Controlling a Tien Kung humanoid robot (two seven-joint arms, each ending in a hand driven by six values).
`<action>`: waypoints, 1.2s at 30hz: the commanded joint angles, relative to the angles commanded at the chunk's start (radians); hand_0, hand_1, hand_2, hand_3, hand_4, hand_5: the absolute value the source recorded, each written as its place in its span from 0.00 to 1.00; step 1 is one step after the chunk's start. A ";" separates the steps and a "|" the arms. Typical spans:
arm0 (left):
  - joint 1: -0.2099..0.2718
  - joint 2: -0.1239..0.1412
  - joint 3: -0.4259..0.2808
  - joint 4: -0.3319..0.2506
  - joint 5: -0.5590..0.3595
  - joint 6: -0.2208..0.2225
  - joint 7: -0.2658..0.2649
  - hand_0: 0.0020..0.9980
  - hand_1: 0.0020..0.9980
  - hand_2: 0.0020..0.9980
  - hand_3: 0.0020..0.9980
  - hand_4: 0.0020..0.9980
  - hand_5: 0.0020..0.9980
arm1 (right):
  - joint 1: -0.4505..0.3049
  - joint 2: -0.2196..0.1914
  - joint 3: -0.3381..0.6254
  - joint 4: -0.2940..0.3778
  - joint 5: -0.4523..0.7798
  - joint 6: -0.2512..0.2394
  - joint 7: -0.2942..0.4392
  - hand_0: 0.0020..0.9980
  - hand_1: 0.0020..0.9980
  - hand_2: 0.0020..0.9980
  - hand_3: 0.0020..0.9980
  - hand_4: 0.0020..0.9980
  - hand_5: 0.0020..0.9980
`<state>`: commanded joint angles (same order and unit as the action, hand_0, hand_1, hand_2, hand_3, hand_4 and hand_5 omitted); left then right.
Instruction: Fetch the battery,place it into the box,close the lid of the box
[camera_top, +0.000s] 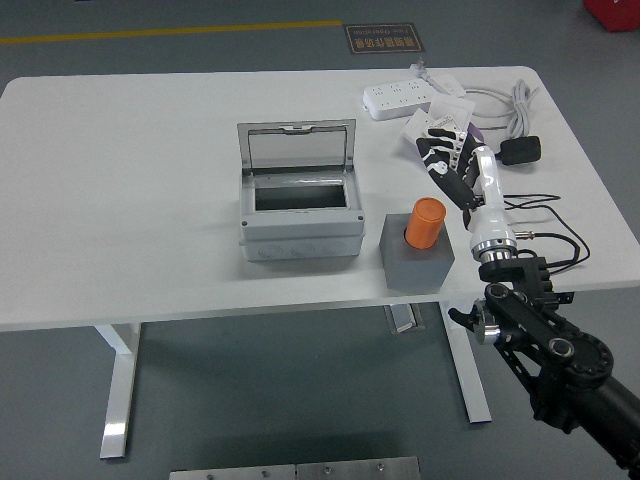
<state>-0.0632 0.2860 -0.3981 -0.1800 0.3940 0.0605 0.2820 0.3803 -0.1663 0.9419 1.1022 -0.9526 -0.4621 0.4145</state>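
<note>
My right hand (452, 165), fingers loosely open and empty, hovers just right of and beyond the upright battery (425, 223).

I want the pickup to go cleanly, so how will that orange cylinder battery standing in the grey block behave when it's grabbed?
The orange cylindrical battery looks rigid and smooth, so it may slip in a loose grip. It stands upright in the grey block, so it probably lifts out freely. Laid down, its round shape would likely roll. The right hand hovers open beside it.
</note>
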 joint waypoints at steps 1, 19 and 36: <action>0.000 0.000 0.000 0.000 0.000 0.000 0.000 0.57 0.59 0.50 0.56 0.52 0.00 | -0.001 0.000 -0.007 -0.001 0.001 0.001 -0.001 0.62 0.58 0.57 0.60 0.84 0.43; -0.002 -0.003 0.011 0.000 -0.006 -0.004 -0.001 0.57 0.59 0.50 0.56 0.52 0.00 | -0.017 -0.011 -0.060 -0.030 -0.015 0.029 -0.019 0.64 0.61 0.60 0.63 0.83 0.40; -0.001 -0.006 0.010 0.000 -0.001 -0.004 -0.002 0.57 0.59 0.50 0.56 0.52 0.00 | -0.034 -0.016 -0.083 -0.035 -0.019 0.028 -0.021 0.65 0.62 0.59 0.63 0.72 0.26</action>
<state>-0.0646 0.2804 -0.3884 -0.1800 0.3925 0.0568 0.2796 0.3468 -0.1826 0.8593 1.0675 -0.9711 -0.4342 0.3933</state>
